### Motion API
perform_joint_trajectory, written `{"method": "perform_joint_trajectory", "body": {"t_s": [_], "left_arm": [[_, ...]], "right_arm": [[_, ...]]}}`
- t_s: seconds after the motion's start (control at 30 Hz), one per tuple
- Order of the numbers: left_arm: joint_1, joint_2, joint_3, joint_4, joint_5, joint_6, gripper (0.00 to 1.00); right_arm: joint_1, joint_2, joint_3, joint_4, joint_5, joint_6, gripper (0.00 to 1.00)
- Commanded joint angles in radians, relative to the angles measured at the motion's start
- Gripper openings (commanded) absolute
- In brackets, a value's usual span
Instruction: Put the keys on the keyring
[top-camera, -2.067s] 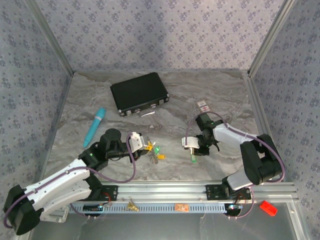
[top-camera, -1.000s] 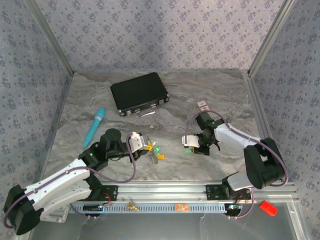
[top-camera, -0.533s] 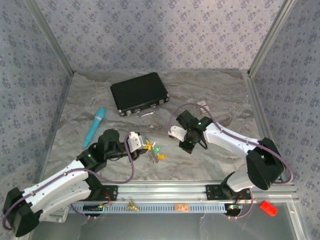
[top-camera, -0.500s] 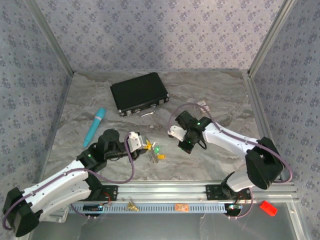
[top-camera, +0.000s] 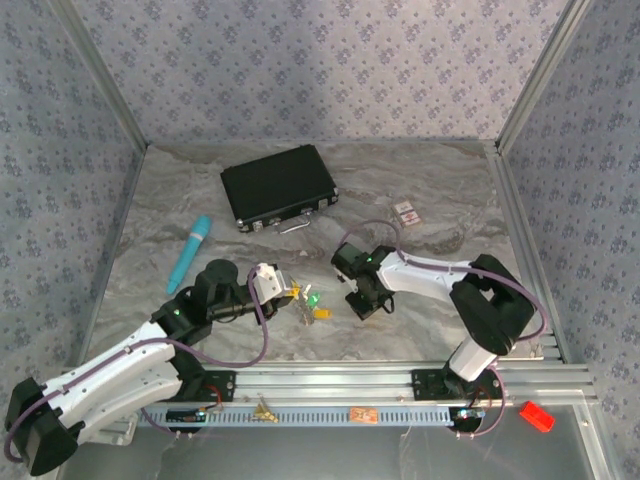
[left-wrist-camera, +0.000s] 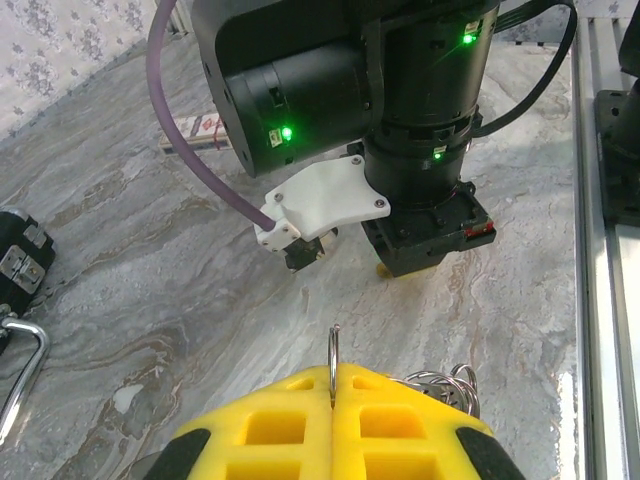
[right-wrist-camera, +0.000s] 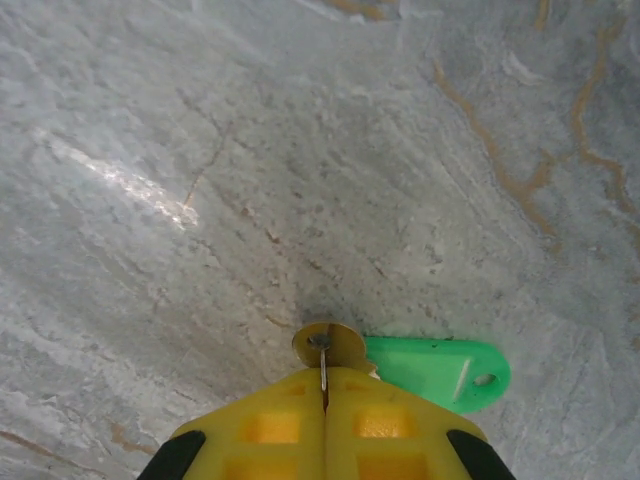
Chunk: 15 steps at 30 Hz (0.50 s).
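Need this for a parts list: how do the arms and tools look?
The left arm and right arm have white shells, black round joints and purple cables. The left tool and right tool have yellow, grid-pocketed fingers. Green lights glow on the right wrist.

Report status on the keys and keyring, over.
Left gripper shut on keyring. Right gripper shut at brass key head, just beside green key. Other keys bunched beside left gripper.

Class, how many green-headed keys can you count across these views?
2 green-headed keys: one in the mid-table cluster, one beside the right gripper. More may be hidden.
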Motion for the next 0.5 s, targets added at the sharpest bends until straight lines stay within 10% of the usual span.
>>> {"method": "perform_joint_trajectory", "body": {"t_s": [0.0,0.47], "left_arm": [[-0.007,-0.016,0.015,0.009,-0.005,0.0,0.0],[-0.012,-0.007,0.013,0.018,-0.001,0.003,0.0]], "right_arm": [[-0.008,0.045,0.02,-0.022,0.0,0.036,0.0],[-0.02,0.041,0.031,-0.034,0.006,0.035,0.19]]}}
